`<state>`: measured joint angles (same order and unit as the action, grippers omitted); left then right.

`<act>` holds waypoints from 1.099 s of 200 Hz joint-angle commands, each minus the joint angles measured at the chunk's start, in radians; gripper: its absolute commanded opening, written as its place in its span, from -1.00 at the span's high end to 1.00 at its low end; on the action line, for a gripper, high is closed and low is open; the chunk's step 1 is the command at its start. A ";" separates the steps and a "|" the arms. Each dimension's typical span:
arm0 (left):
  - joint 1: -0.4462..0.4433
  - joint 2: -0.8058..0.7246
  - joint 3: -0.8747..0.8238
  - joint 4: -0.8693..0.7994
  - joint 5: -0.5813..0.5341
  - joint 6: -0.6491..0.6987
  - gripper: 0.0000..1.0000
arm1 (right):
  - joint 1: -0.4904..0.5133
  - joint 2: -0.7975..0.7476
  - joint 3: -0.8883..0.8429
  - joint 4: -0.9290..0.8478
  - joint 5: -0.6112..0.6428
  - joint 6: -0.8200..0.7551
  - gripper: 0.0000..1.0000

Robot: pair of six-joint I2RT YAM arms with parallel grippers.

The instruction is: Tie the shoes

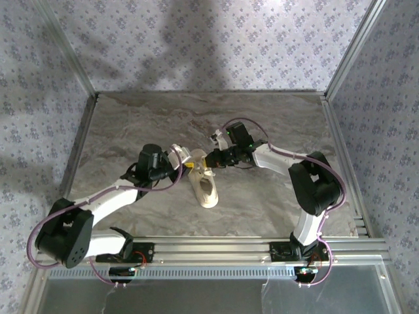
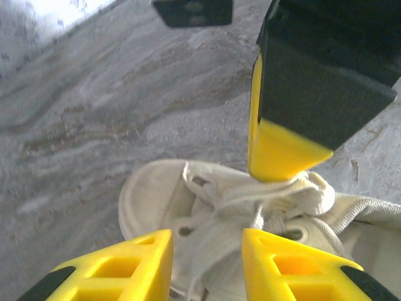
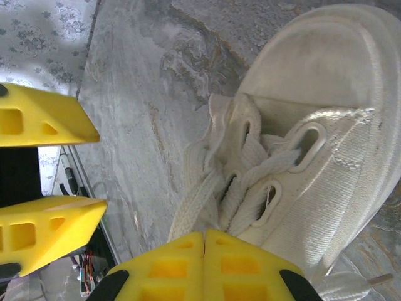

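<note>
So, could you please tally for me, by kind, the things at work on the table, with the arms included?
Sneaker: 1
Robot arms: 2 (left arm, right arm)
Grippers: 2 (left gripper, right gripper)
Total: 5

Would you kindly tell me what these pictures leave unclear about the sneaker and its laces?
Left wrist view: the cream canvas sneaker's heel, cut off by the right edge.
Right wrist view: whether the shut right fingers pinch a flat white lace; their tips cover it.
Top view: any knot, too small to tell.
</note>
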<state>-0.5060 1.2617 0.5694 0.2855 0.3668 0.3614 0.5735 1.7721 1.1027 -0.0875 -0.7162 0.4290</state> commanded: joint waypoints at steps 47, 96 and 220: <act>-0.049 0.070 0.106 -0.105 -0.002 0.290 0.37 | 0.001 -0.028 0.025 -0.050 0.014 -0.037 1.00; -0.102 0.113 0.125 -0.118 -0.078 0.372 0.31 | -0.004 -0.021 0.038 -0.056 0.003 -0.034 1.00; -0.169 0.189 0.156 -0.093 -0.139 0.426 0.75 | -0.006 -0.022 0.041 -0.070 -0.006 -0.031 1.00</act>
<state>-0.6632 1.4517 0.7063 0.1814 0.2379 0.7574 0.5739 1.7702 1.1156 -0.1322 -0.7105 0.4091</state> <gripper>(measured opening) 0.221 0.044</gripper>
